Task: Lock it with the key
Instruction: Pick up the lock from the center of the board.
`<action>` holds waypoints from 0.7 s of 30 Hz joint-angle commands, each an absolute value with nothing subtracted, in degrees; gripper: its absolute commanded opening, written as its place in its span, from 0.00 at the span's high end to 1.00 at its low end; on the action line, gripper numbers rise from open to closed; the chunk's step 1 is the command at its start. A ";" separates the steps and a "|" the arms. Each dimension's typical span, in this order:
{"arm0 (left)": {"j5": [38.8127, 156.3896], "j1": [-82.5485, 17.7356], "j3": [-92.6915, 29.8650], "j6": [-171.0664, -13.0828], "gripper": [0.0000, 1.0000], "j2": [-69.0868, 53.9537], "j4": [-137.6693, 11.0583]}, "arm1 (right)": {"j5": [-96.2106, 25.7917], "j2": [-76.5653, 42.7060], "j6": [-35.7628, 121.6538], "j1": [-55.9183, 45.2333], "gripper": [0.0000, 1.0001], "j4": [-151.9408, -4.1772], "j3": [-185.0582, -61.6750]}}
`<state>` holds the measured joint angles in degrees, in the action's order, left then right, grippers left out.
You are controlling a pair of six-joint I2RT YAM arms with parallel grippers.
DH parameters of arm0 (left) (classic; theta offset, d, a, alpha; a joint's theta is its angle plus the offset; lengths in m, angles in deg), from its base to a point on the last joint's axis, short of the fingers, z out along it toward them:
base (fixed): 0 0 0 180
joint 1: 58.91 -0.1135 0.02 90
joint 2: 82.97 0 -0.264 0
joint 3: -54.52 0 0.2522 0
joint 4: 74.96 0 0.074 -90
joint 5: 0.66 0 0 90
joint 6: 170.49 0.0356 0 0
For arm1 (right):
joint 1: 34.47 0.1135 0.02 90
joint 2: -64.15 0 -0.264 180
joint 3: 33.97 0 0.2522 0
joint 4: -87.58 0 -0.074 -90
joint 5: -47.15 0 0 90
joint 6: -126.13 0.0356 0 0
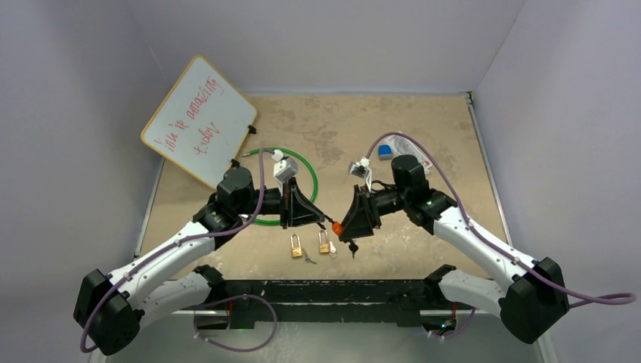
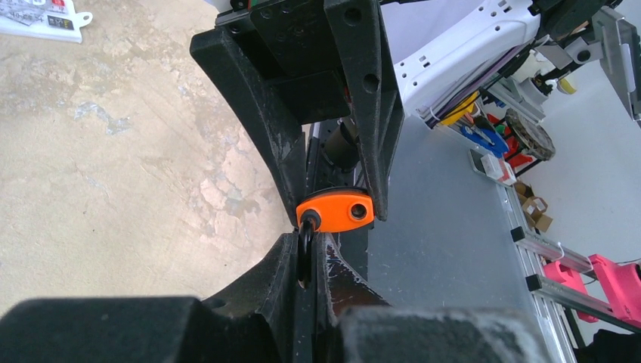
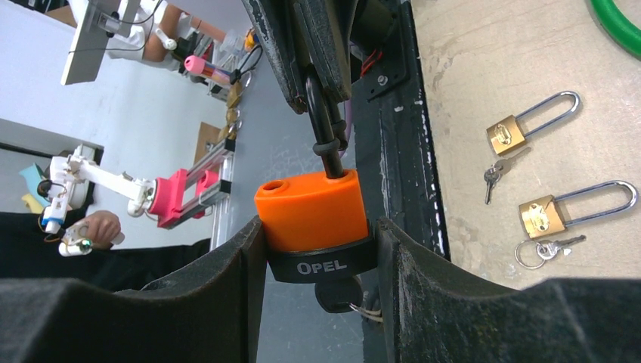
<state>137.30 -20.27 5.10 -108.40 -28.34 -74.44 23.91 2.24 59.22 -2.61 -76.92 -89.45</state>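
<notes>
An orange padlock (image 3: pixel 310 210) with a black base marked OPEL is held above the table between both arms. My right gripper (image 3: pixel 317 261) is shut on its body. A black-headed key (image 3: pixel 338 293) sits in its underside. My left gripper (image 2: pixel 311 253) is shut on the black shackle (image 2: pixel 305 249); the shackle's other leg is out of its hole (image 3: pixel 274 186). In the top view the padlock (image 1: pixel 337 226) hangs between the left gripper (image 1: pixel 323 217) and the right gripper (image 1: pixel 346 231). It shows in the left wrist view too (image 2: pixel 336 211).
Two brass padlocks (image 1: pixel 296 246) (image 1: pixel 324 243) with small keys (image 1: pixel 311 258) lie on the table below the grippers. A green cable ring (image 1: pixel 308 175) and a whiteboard (image 1: pixel 198 121) lie at the back left, a small blue item (image 1: pixel 386 151) at the back right.
</notes>
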 commanded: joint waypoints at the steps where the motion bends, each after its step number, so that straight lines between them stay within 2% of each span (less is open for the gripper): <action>1: 138.21 -20.26 2.11 -108.93 0.97 -26.58 -75.80 | 23.70 2.71 59.59 -2.56 1.00 -79.36 -91.94; 9: 137.74 -19.97 1.94 -108.66 0.93 -26.20 -74.76 | 22.63 2.46 59.50 -2.57 1.00 -79.20 -91.92; 15: 137.09 -19.94 1.49 -108.05 0.85 -25.79 -73.74 | 22.72 2.28 59.59 -2.56 1.00 -79.36 -92.03; 21: 137.59 -19.87 1.02 -108.18 0.84 -25.06 -73.86 | 22.71 2.19 59.52 -2.52 1.00 -79.24 -91.99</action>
